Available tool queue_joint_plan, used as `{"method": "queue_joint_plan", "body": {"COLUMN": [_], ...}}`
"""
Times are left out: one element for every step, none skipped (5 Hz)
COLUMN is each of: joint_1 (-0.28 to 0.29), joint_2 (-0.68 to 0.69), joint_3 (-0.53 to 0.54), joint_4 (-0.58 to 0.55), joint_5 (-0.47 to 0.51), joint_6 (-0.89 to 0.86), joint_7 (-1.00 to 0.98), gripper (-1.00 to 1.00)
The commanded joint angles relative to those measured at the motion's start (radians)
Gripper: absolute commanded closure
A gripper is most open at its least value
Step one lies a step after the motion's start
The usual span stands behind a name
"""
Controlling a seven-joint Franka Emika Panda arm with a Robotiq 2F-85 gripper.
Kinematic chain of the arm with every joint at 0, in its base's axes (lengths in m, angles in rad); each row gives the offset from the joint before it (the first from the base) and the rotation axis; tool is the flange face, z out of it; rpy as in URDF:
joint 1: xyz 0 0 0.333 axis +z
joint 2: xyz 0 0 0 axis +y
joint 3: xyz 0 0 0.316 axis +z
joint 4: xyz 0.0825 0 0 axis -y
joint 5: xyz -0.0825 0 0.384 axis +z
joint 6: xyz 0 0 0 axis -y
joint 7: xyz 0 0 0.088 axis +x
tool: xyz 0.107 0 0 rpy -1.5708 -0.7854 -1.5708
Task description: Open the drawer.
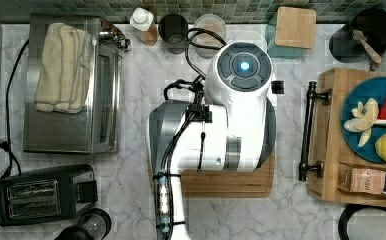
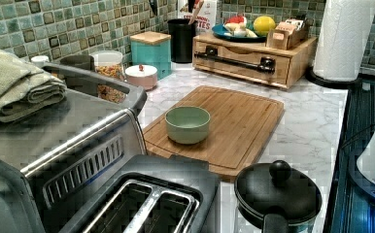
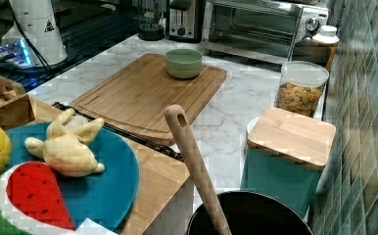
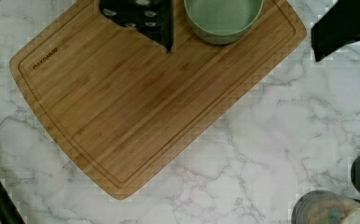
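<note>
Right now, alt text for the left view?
A wooden box unit's closed drawer with a black bar handle sits at the back of a marble counter. A green bowl rests on a cutting board; a toaster oven and toaster fill the foreground.

A green bowl (image 2: 187, 124) sits on the wooden cutting board (image 2: 234, 121) on the marble tabletop (image 2: 312, 121); a toaster oven (image 1: 71, 85) carries a folded towel (image 1: 61, 62).

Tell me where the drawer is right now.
The drawer sits shut in the wooden box unit at the left view's upper right, behind the cutting board, beside the paper towel roll.
</note>
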Motion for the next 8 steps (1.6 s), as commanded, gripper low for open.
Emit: {"method": "queue_joint_plan", "body": {"joint_1": [-0.036,-0.067,-0.092,-0.107,-0.117,-0.168,-0.164,-0.190], "joint_2": [0.007,0.018,0.018,0.063,0.107,0.120,0.140,0.153], "joint_3": [-0.024,-0.048,-0.075,-0.103,-0.150,-0.142,-0.167,-0.149], "joint_4": [-0.013,-0.043,-0.098,-0.053,-0.032,-0.046,-0.053,-0.059], "joint_5": [-0.026,-0.034,-0.067,-0.122,-0.121,-0.126,-0.120,-0.127], "joint_6": [0.036,0.091,0.187,0.166,0.201,0.287,0.317,0.352], "joint_7": [-0.205,-0.348,-0.474,-0.557,-0.680,-0.763,-0.855,-0.888], "gripper": [-1.00,-1.00,-1.00,-1.00,-1.00,-1.00,-1.00,-1.00]}}
